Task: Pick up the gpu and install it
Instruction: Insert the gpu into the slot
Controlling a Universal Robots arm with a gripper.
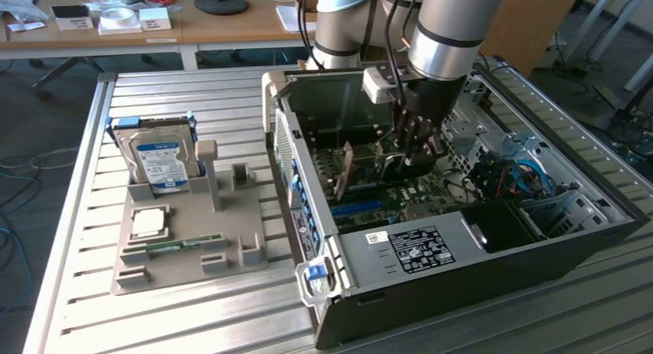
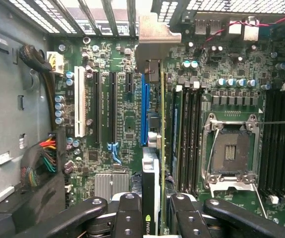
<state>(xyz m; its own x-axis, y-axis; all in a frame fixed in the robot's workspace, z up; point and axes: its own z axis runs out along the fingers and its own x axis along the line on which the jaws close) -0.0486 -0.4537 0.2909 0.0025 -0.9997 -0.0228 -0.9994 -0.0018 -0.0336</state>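
Observation from the floor: the computer case (image 1: 459, 293) lies on its side, open face up, on the slatted metal table (image 1: 204, 102). It takes up the half of the surface toward the exterior view's right. The arm (image 1: 449, 33) comes down into the case from the surface's far edge. The gripper (image 1: 414, 161) is inside the case, low over the motherboard (image 1: 408, 193). Its fingers are clamped on the gpu (image 1: 368, 169), one on each flat face.

The wrist view confirms the grip. The gripper (image 2: 154, 215) pinches the gpu (image 2: 150, 173) well away from the card's bracket. The card stands on edge, upright, running in line with the expansion slots of the motherboard (image 2: 122, 124). Its silvery bracket (image 2: 154, 34) is at the slotted rear wall of the case. A blue slot (image 2: 143, 106) lies just beside the card's line. Whether the card's lower edge is seated in a slot cannot be told. The open processor socket (image 2: 230, 151) is apart from the card, with the memory slots (image 2: 184, 134) between them.

Toward the exterior view's left edge of the surface stands a grey fixture tray (image 1: 183, 274), well apart from the gripper. It holds:
- a hard drive (image 1: 158, 159), upright at the tray's far end
- a processor chip (image 1: 150, 222), lying flat
- a green memory stick (image 1: 179, 245), lying near the tray's front edge
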